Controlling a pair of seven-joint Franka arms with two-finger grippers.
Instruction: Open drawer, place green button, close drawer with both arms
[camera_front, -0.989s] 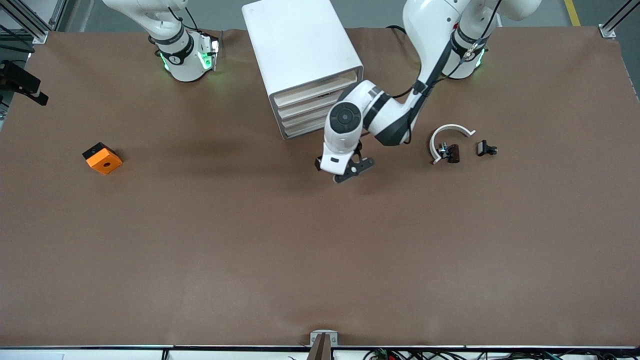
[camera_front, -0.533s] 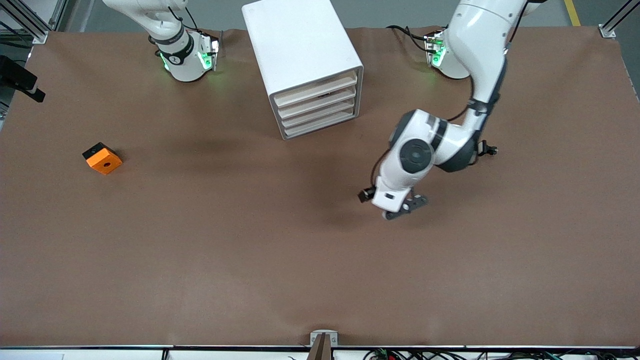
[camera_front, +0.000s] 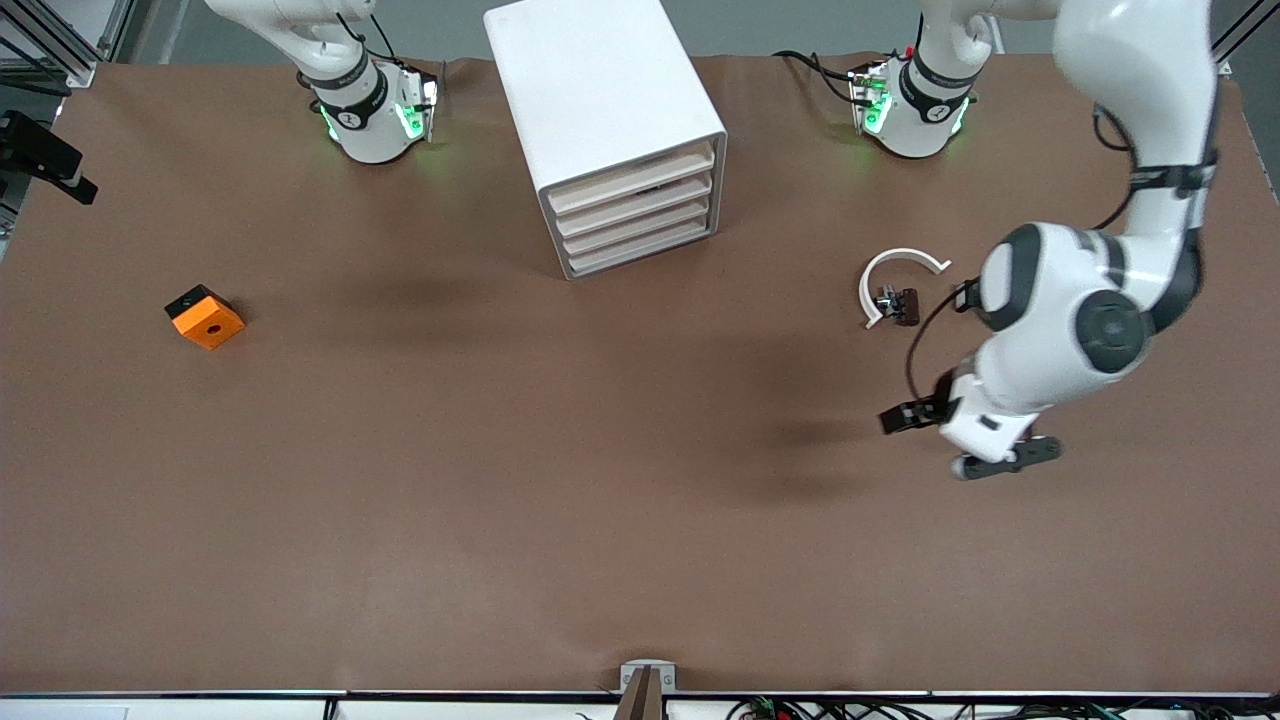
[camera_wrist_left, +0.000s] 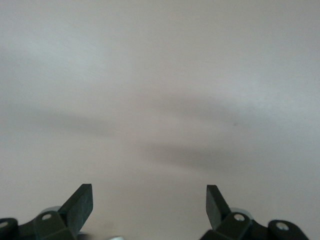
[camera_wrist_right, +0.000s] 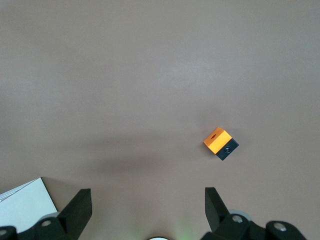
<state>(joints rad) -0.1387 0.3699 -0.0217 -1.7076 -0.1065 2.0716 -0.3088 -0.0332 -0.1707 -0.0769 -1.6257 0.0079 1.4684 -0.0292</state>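
The left gripper (camera_front: 968, 442) hung over bare table (camera_front: 560, 500) near the white ring (camera_front: 897, 272), jaws apart and empty. The right gripper (camera_wrist_right: 147, 207), high above the orange block (camera_front: 205, 316), also stood spread. All cabinet (camera_front: 610, 130) drawers were shut.

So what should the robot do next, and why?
Probably bring the left claw back to the cabinet and pull one drawer open. All four drawers look shut, and the left claw is open, holding nothing, over bare table. No green button shows in these pictures.
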